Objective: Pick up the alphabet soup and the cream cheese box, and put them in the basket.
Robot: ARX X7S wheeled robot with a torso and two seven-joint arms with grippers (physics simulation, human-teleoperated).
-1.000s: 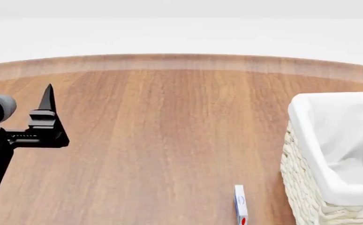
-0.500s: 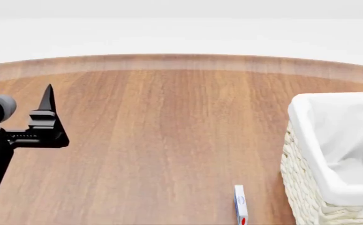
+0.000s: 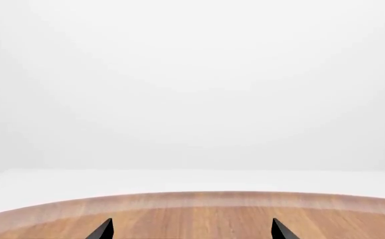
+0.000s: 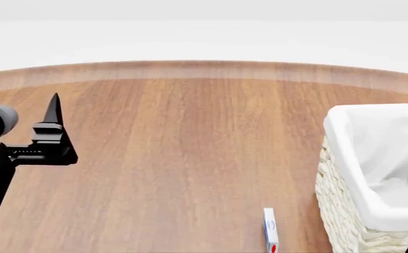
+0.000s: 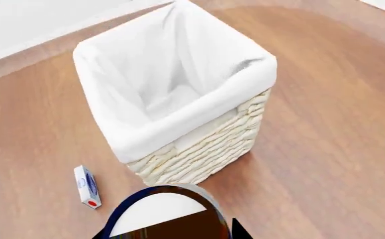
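Head and right wrist views share basket [image 4: 372,174].

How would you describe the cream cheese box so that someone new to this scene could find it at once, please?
Start from the large cream-white wicker basket with the white cloth liner, standing on the wooden table. On the bare wood just beside the basket's woven wall stands the cream cheese box, apart from it. It is a small thin white box with a red mark and a bluish mark, far smaller than the basket.
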